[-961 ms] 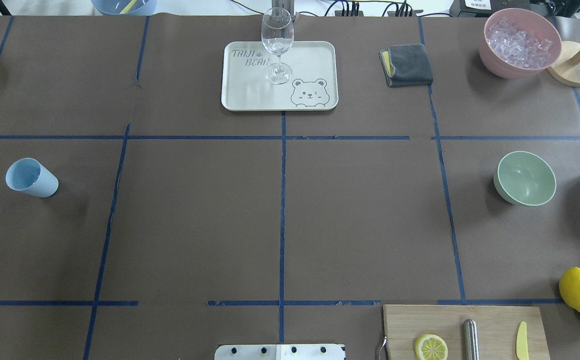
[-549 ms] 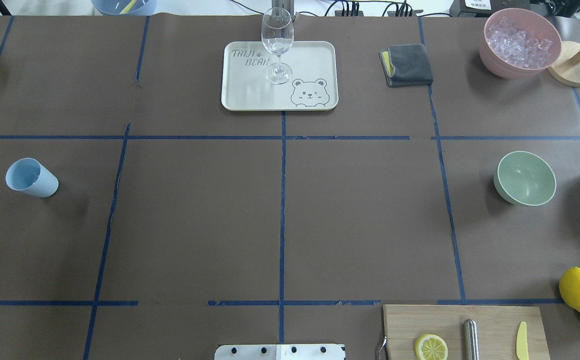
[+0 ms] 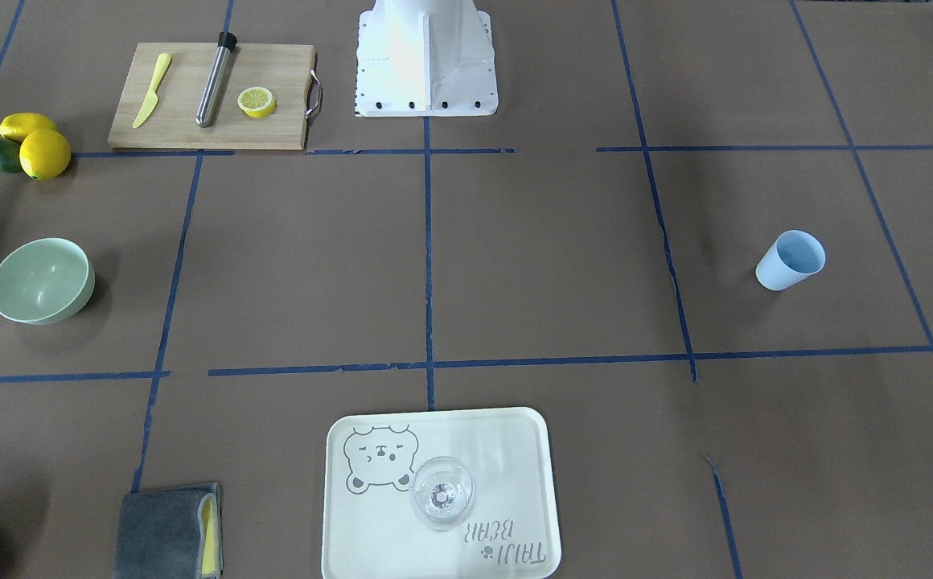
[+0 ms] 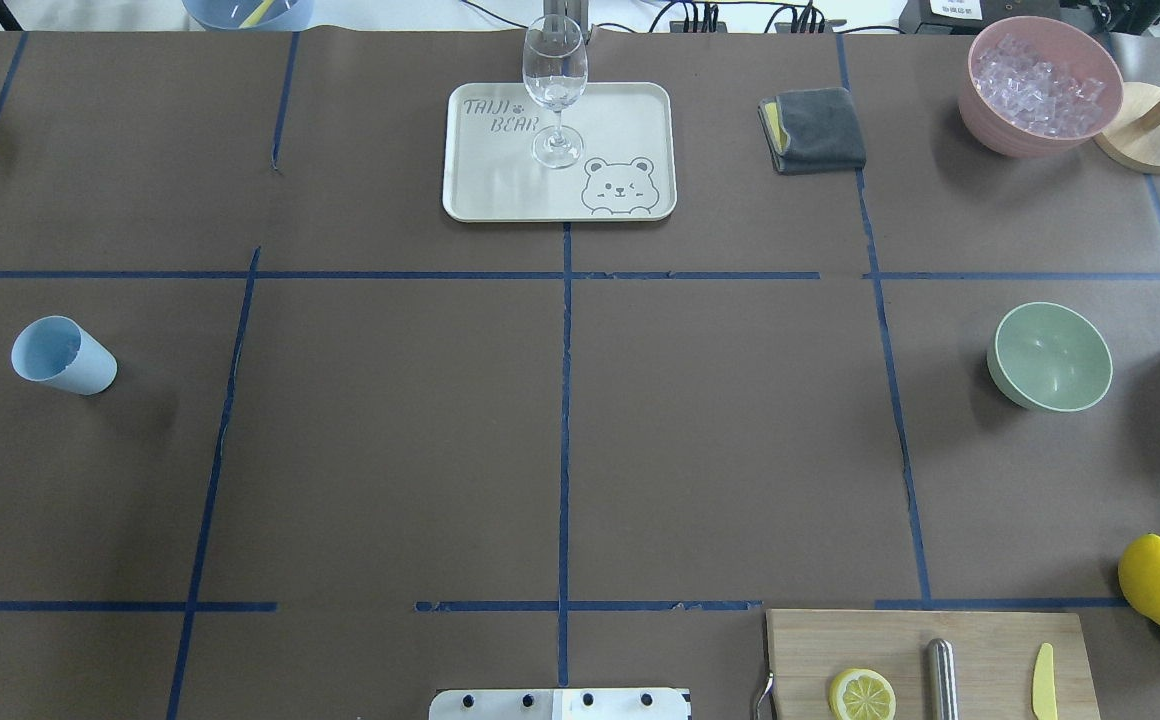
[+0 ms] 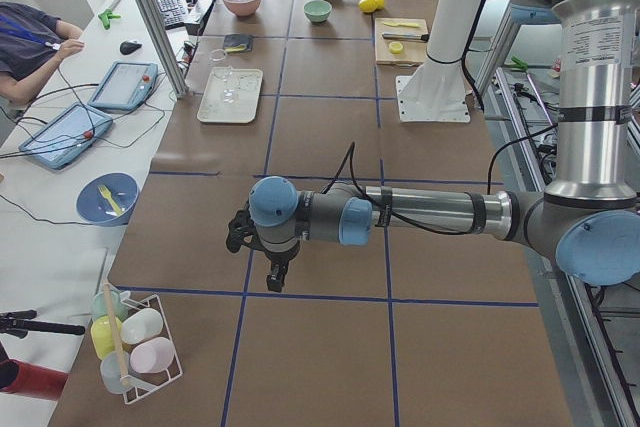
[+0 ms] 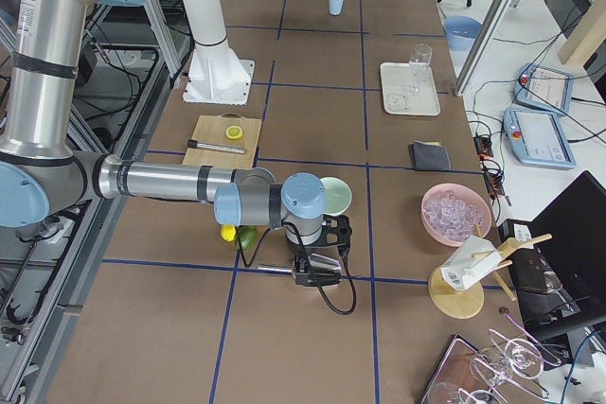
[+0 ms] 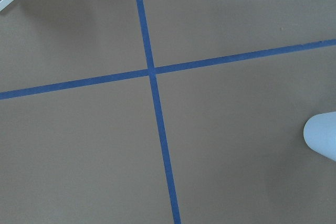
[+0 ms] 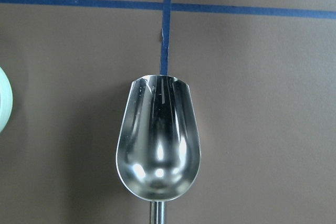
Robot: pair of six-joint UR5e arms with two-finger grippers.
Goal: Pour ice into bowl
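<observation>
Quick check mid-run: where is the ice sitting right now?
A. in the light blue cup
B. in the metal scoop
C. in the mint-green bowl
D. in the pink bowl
D: the ice is piled in the pink bowl at the table's far right corner, while the mint-green bowl and the metal scoop are both empty.
</observation>
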